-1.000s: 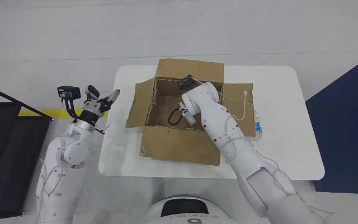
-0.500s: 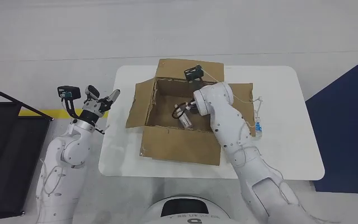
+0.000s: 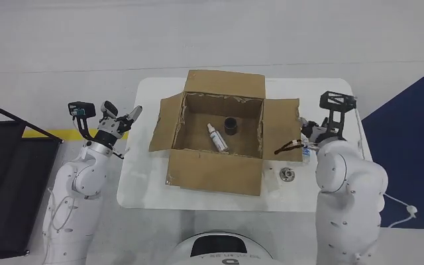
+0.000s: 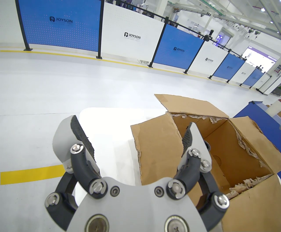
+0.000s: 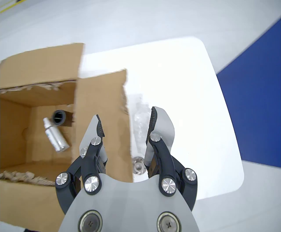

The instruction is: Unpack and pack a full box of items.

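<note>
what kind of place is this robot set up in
Most likely an industrial hall or robot test floor: a long run of blue and white partition panels, yellow lines painted on a wide pale floor, and overhead steel framework.

One cardboard box (image 3: 212, 173) stands on the one bench (image 3: 331, 192), and it holds two things: one small spray bottle (image 3: 216, 138) and one dark tube (image 3: 231, 124), both well apart from the right tool (image 5: 126, 118). Close beside that tool lie one small metal ring (image 3: 286, 174) and what may be one clear plastic packet (image 5: 140, 123).
</note>
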`<state>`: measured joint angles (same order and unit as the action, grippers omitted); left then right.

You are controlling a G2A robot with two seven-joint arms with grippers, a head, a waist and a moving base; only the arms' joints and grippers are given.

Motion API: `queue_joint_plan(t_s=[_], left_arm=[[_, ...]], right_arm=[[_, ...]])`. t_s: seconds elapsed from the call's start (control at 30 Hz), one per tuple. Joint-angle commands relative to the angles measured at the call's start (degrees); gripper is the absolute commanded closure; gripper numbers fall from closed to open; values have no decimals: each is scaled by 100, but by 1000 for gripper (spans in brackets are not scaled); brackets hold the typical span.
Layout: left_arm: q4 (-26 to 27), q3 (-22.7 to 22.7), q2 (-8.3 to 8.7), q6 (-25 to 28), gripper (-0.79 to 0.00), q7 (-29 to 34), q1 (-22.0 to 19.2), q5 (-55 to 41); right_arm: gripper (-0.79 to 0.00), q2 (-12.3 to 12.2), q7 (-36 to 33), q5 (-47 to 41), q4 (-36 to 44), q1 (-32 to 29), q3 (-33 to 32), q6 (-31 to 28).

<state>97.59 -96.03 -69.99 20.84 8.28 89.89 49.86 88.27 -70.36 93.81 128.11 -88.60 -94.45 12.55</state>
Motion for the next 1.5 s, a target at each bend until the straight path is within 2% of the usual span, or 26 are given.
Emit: queue_joint_plan(t_s=[0.0, 0.03, 0.1, 0.23, 0.5, 0.9, 1.2, 1.3, 1.43, 1.47], left_arm=[[0, 0, 0, 0, -785, 0, 0, 0], [0, 0, 0, 0, -785, 0, 0, 0], [0, 0, 0, 0, -785, 0, 0, 0], [0, 0, 0, 0, -785, 0, 0, 0], [0, 0, 0, 0, -785, 0, 0, 0], [0, 0, 0, 0, -785, 0, 0, 0], [0, 0, 0, 0, -785, 0, 0, 0], [0, 0, 0, 0, -785, 0, 0, 0], [0, 0, 0, 0, -785, 0, 0, 0], [0, 0, 0, 0, -785, 0, 0, 0]], right_arm=[[-683, -14, -140, 70, -394, 105, -273, 105], [-757, -25, -258, 253, -673, 185, -391, 192], [-785, -37, -478, 337, -1150, 426, -402, 137], [-785, -69, -663, 122, -1935, 880, -458, -219], [-785, -136, -1279, 392, -3237, 1602, -430, -600], [-785, -170, -1651, 316, -4167, 2073, -243, -833], [-785, -235, -1700, 329, -4597, 2178, -530, -587], [-742, -259, -1688, 265, -4699, 2183, -647, -562], [-613, -284, -1635, 111, -4857, 2193, -747, -597], [-486, -290, -1630, 101, -4907, 2209, -758, -587]])
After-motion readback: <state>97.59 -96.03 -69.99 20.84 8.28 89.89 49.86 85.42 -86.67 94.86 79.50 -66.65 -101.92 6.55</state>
